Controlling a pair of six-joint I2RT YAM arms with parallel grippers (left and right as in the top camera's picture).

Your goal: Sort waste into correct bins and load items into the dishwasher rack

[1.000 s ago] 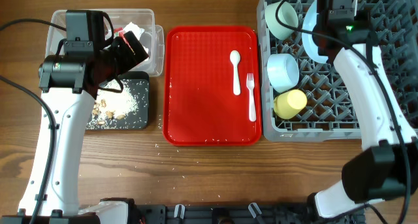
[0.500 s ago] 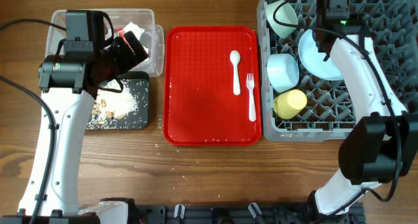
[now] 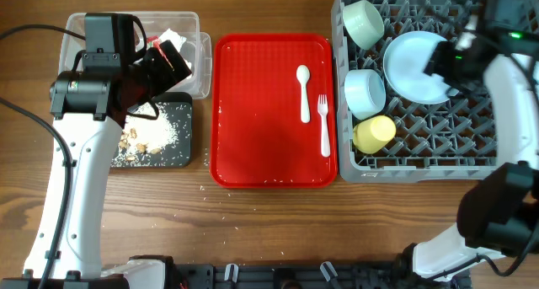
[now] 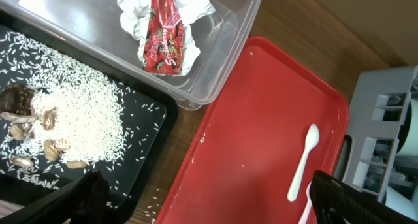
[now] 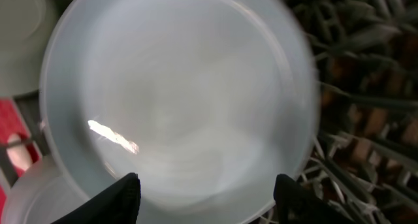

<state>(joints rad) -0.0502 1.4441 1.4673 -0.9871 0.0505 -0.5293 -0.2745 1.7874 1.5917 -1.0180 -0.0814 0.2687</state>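
Observation:
The light blue plate (image 3: 417,66) lies tilted in the grey dishwasher rack (image 3: 438,146), beside the pale green bowl (image 3: 364,24), light blue bowl (image 3: 365,91) and yellow cup (image 3: 375,133). My right gripper (image 3: 448,60) hovers open over the plate (image 5: 183,93), which lies beneath its spread jaws (image 5: 212,201). A white spoon (image 3: 304,91) and fork (image 3: 323,125) rest on the red tray (image 3: 253,112). My left gripper (image 3: 167,60) is open and empty (image 4: 209,204) near the clear tub (image 4: 215,61). The tub holds the napkin with red wrapper (image 4: 166,21). Rice and brown scraps (image 4: 72,119) lie in the black tray (image 4: 144,119).
A few rice grains lie on the wooden table (image 3: 210,196) in front of the red tray and the black tray. The rack's upright pegs (image 5: 366,119) stand close to the right of the plate. The rack fills the right side of the table.
My right gripper has opened and let go of the plate, which dropped from upright to a tilted lie in the rack. The right arm came down and turned. The left arm stayed still.

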